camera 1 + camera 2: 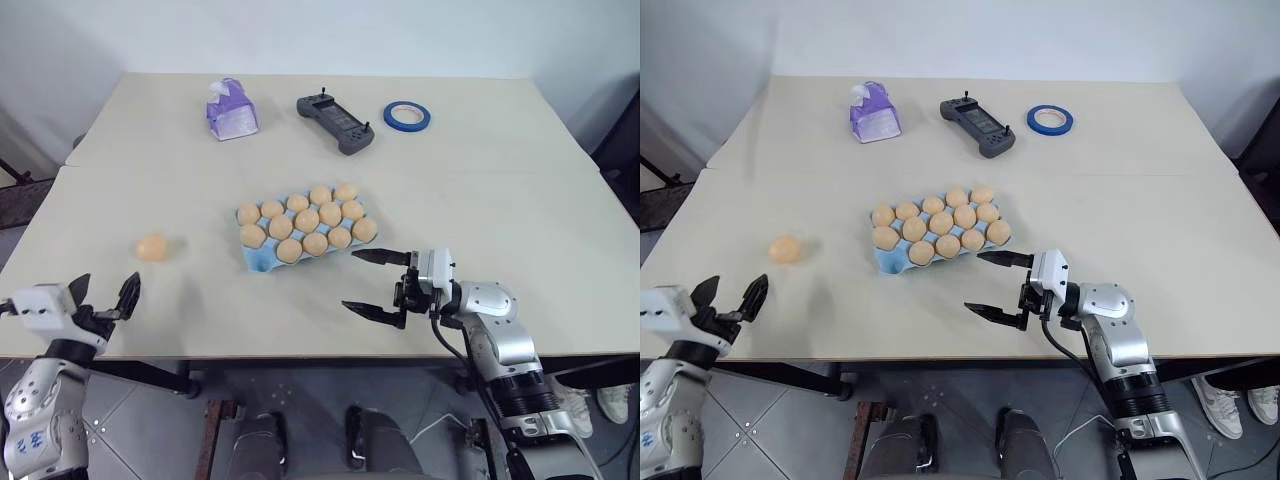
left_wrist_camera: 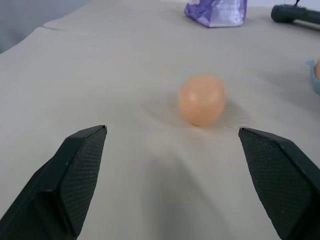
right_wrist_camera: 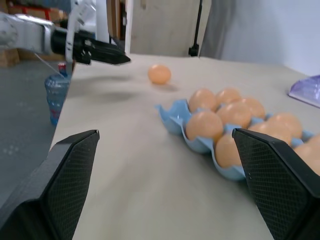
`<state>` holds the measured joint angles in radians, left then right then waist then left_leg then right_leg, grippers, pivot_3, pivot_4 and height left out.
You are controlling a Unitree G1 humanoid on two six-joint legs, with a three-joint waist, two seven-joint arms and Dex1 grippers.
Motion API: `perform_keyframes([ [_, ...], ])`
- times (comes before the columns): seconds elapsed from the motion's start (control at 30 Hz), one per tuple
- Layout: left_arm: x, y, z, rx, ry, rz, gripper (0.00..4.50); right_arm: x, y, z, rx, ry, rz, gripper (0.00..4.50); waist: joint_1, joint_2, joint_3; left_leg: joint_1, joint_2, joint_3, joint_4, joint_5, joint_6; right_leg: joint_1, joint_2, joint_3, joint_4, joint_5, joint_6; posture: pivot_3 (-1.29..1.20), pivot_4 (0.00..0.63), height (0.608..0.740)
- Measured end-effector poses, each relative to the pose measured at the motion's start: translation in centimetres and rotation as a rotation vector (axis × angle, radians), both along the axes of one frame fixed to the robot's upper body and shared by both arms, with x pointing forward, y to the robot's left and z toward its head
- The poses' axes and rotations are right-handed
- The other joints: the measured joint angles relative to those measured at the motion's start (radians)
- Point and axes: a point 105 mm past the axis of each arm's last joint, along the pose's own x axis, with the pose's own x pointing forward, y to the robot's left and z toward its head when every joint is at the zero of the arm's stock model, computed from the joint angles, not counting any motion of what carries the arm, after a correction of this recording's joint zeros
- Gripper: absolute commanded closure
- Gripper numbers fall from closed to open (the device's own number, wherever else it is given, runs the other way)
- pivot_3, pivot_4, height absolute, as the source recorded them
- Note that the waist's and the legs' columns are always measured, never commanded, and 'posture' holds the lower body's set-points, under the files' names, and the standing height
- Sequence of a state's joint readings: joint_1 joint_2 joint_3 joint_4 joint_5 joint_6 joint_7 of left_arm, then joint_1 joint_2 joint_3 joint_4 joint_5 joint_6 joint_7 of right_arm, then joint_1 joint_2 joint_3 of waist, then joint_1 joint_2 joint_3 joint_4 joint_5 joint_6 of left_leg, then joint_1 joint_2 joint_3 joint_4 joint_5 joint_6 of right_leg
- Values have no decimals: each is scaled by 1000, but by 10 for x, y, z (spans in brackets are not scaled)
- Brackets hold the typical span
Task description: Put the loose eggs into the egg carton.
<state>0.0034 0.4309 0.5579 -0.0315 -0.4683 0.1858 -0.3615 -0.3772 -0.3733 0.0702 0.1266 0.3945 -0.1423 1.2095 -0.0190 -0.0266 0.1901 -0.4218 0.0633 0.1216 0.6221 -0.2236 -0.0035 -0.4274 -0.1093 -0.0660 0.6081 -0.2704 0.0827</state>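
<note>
One loose egg [image 1: 152, 247] lies on the table [image 1: 500, 170], left of the egg carton [image 1: 262, 258], whose near-left corner cup looks empty. The left gripper [image 1: 105, 297], jaws spread, should straddle the egg squarely and close gently so it doesn't roll; the right gripper [image 1: 378, 283] waits spread beside the carton.

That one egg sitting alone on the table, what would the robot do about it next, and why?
Probably ease the left gripper forward until its open fingers sit either side of the loose egg, then close. The egg lies just ahead of it, untouched, and the egg carton shows one empty cup at its near left corner.
</note>
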Motion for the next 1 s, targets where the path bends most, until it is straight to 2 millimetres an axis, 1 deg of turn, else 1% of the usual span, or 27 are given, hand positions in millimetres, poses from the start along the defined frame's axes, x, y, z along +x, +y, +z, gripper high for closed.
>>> perform_keyframes([
  [0.1, 25, -11, 10, -2, -17, -36, 0, 0, 3, 2, 19, -12, 1, 36, -1, 0, 0, 0, 0, 0, 0, 0, 0, 0, 1, 0, 0, 0, 0, 0, 150, 740],
  [0.2, 44, -15, 13, 6, -6, -43, 0, 2, 4, 1, 36, -7, -11, 36, -10, 0, 0, 0, 1, 2, -1, -1, -1, -1, 1, -2, 0, 0, 0, 0, 150, 740],
  [0.27, 56, -19, 8, 18, 23, -50, 0, 5, 4, -2, 35, 0, -30, 36, -11, 0, 0, 1, 2, 4, -1, -1, -1, -1, 2, -4, 1, 0, 0, 0, 150, 740],
  [0.37, 70, -18, -3, 29, 85, -34, 0, 6, 7, -2, 48, 1, -40, 36, -11, 0, 0, 0, 2, 5, 1, -2, -2, -2, 10, -5, 2, 0, 0, 0, 150, 740],
  [0.43, 72, -12, -11, 40, 121, -4, 0, 7, 8, -2, 52, 2, -45, 36, -12, 0, 0, 1, 3, 5, 2, -2, -3, -2, 11, -5, 3, 0, 0, 0, 150, 740],
  [0.47, 72, -9, -14, 46, 134, 11, 403, 7, 8, -2, 54, 3, -51, 0, -12, 0, 0, 1, 4, 5, 3, -2, -3, -2, 11, -5, 4, 0, -1, 0, 150, 740],
  [0.53, 72, -7, -14, 50, 131, 14, 932, 8, 7, -2, 56, 3, -59, 0, -10, 0, 0, 1, 6, 4, 4, -3, -4, -2, 10, -5, 5, 0, -1, 0, 150, 740],
  [0.67, 72, -10, -11, 58, 110, -16, 2193, 8, 6, -4, 60, 9, -73, 0, -9, 0, 0, 0, 6, 4, 5, -3, -3, -2, 8, -5, 5, 0, -2, 0, 150, 740],
  [0.8, 72, -15, -5, 81, 69, -60, 2193, 8, 5, -7, 64, 20, -90, 0, -9, 0, 0, 0, 6, 4, 5, -3, -3, -2, 4, -5, 5, 1, -2, 0, 150, 740],
  [0.87, 70, -21, -1, 108, 43, -99, 2193, 7, 3, -10, 63, 28, -101, 0, -9, 0, 0, 0, 6, 4, 5, -3, -3, -2, 4, -5, 4, 1, -2, 0, 150, 740],
  [0.93, 66, -36, 7, 158, 1, -177, 2193, 7, -1, -14, 56, 39, -117, 0, -9, 0, 0, 0, 6, 5, 4, -3, -3, -2, 4, -5, 4, 1, -2, 0, 150, 740],
  [1.0, 65, -57, 16, 206, -35, -288, 2193, 7, -3, -15, 45, 39, -130, 0, -9, 0, 0, 0, 6, 5, 5, -3, -3, -2, 4, -5, 4, 1, -2, 0, 150, 740],
])
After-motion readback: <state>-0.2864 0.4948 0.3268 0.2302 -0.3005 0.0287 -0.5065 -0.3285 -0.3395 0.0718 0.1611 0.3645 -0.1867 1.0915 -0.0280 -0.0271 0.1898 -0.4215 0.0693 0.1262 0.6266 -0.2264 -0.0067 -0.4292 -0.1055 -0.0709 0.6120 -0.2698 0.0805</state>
